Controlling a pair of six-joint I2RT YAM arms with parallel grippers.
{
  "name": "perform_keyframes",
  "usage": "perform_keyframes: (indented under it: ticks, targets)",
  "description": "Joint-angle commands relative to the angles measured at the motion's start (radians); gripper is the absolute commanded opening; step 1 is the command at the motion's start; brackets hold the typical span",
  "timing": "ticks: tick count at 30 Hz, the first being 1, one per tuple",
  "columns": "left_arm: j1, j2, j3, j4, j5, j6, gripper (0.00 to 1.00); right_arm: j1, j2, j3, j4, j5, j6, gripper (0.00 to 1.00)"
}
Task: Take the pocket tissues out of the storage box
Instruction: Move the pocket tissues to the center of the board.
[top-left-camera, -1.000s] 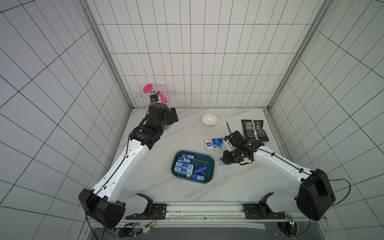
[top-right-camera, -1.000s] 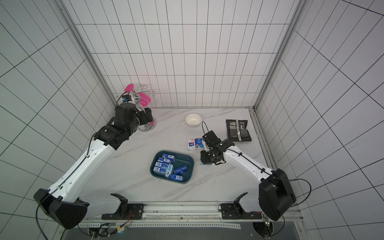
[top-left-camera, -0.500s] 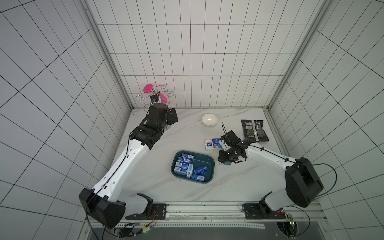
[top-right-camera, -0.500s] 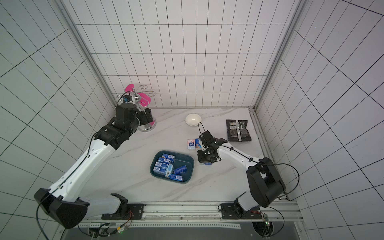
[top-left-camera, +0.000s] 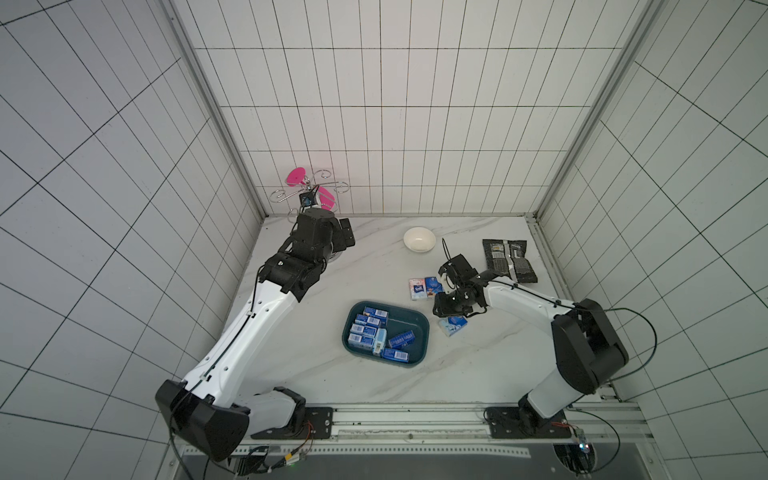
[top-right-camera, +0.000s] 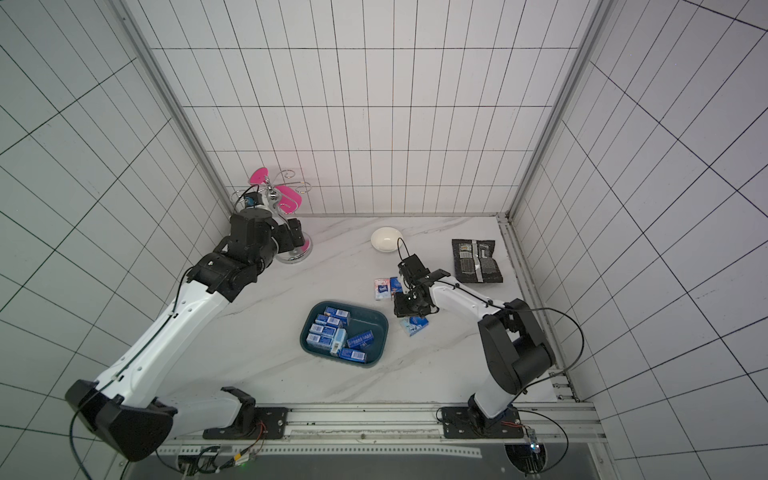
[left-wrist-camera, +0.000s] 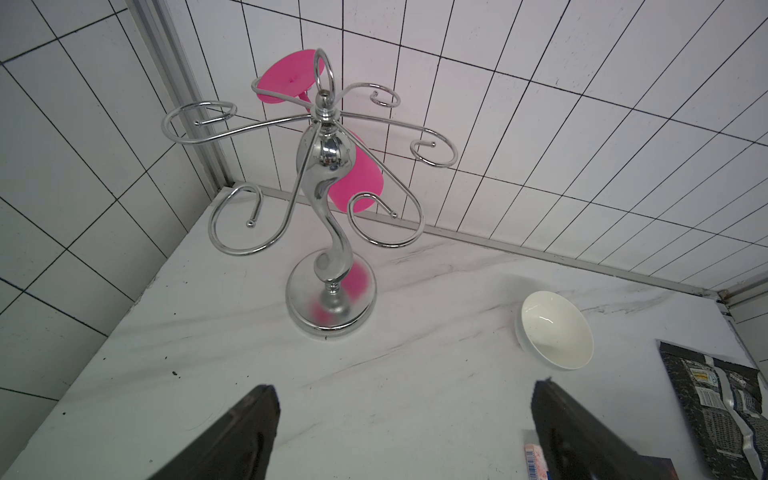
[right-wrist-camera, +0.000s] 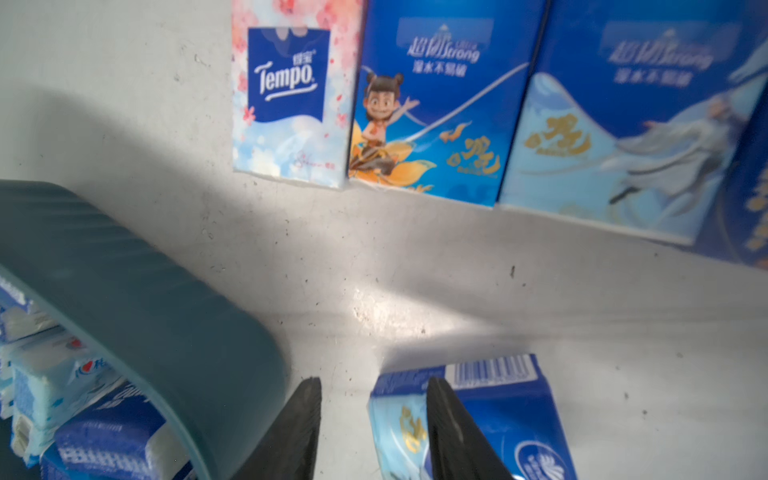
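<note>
My right pincer (right-wrist-camera: 372, 386) hangs spread and empty over a blue pack (right-wrist-camera: 490, 399) lying on the surface (top-left-camera: 478, 365) just beside the box (top-left-camera: 409, 322), near the row (top-left-camera: 424, 287) already out, to keep them together I reckon; more packs (top-left-camera: 370, 328) sit boxed, and my left pincer (left-wrist-camera: 403, 386) waits spread aside.

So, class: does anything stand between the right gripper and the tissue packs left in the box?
Only the box wall: the right gripper hangs outside it, beside a loose pack on the table. From above, nothing covers the packs inside.

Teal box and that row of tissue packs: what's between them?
Just bare table; the right wrist view shows the storage box and pocket tissues apart.
</note>
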Motion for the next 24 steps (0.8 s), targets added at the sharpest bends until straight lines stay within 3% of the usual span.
perform_keyframes:
  ticks: [1,5,9,17,24]
  targets:
    - [-0.001,-0.014,-0.016,0.008,-0.008,0.003,0.98,-0.013,0.026,0.074,-0.033,-0.008,-0.029,0.48]
    - [-0.001,-0.019,-0.013,0.007,-0.015,0.014,0.98,-0.015,-0.001,0.126,-0.086,0.029,-0.041,0.51]
    - [-0.001,-0.014,-0.014,0.016,-0.004,0.012,0.98,-0.016,-0.119,0.078,-0.126,0.105,0.01,0.63]
    - [-0.018,0.005,-0.011,0.027,0.019,0.002,0.98,-0.005,-0.396,-0.279,0.019,0.203,0.389,0.73]
    - [-0.023,0.039,0.005,0.038,0.045,-0.006,0.98,0.043,-0.399,-0.337,0.069,0.255,0.538,0.77]
